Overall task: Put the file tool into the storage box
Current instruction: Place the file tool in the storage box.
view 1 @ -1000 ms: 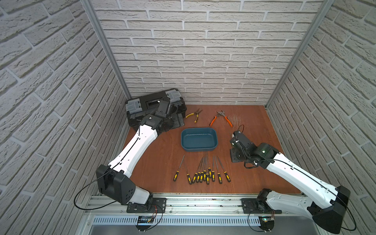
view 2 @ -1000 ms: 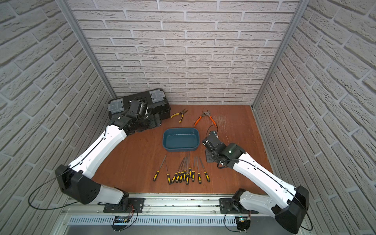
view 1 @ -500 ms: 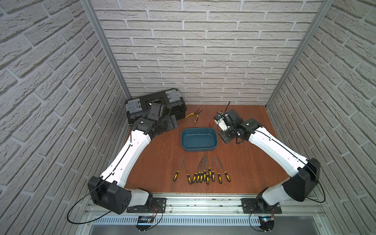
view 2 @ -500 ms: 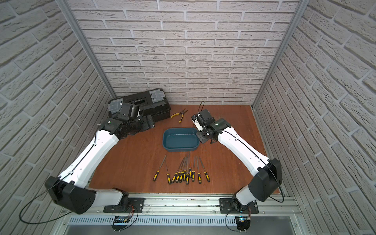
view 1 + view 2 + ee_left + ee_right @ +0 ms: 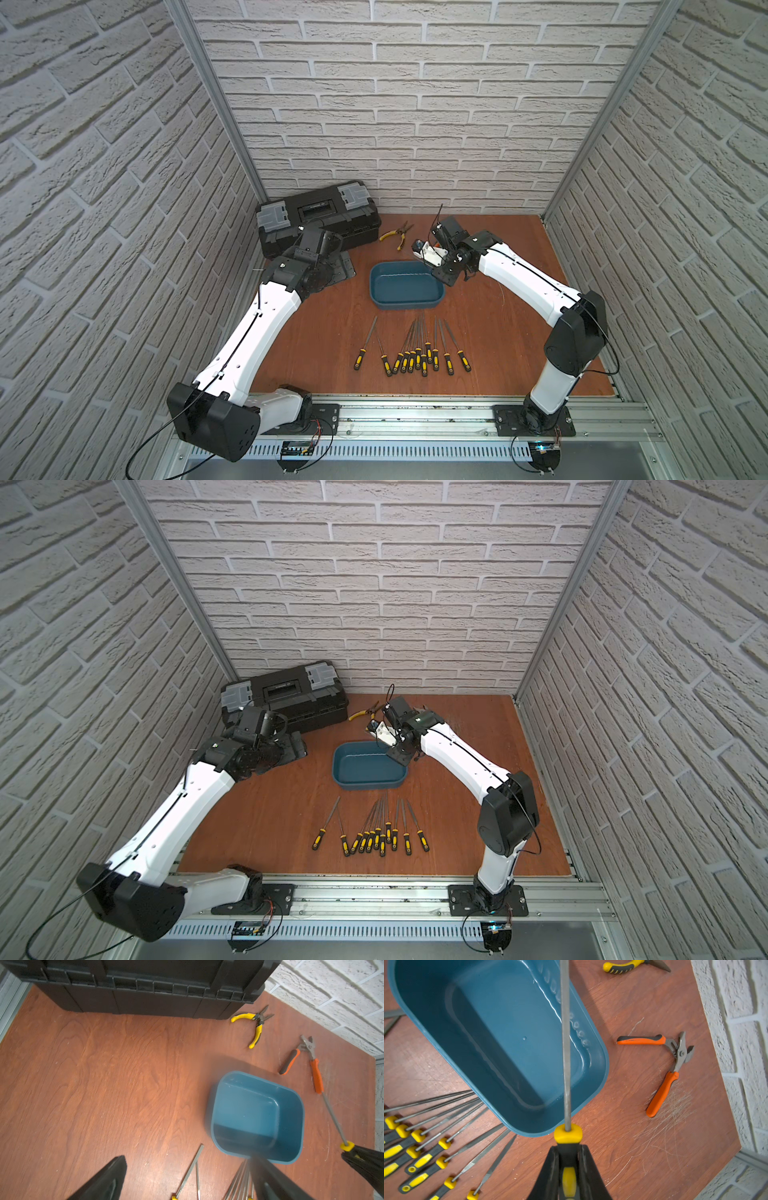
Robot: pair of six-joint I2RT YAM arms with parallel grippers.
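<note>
The step in hand is the carry. The right gripper (image 5: 568,1167) is clenched on the black-and-yellow handle of one file (image 5: 565,1043). Its grey shaft reaches out over the open blue tub (image 5: 600,1084) without touching it. In both top views the tub (image 5: 405,286) sits at the centre of the frame on the brown table (image 5: 332,332), and it is empty. The right gripper hangs over its upper right corner.

The file is in the air and not yet in the tub. The right wrist view shows its shaft crossing one end of the tub at an angle to the long sides.

The next move, as I judge it, is to turn the file along the tub's length, lower it until it is close to the floor, then let go. Left crosswise, a tip could rest on the rim.

The left gripper (image 5: 187,1158) is released, jaws wide apart and holding nothing. In a top view it lies left of centre, in front of the black toolbox (image 5: 286,696).

The other files (image 5: 415,353) lie in a fan below the tub, in the lower middle of the frame. Yellow pliers (image 5: 397,235) and orange pliers (image 5: 664,1072) lie on the table near the back wall.

I can read no brand, label or writing on anything.
</note>
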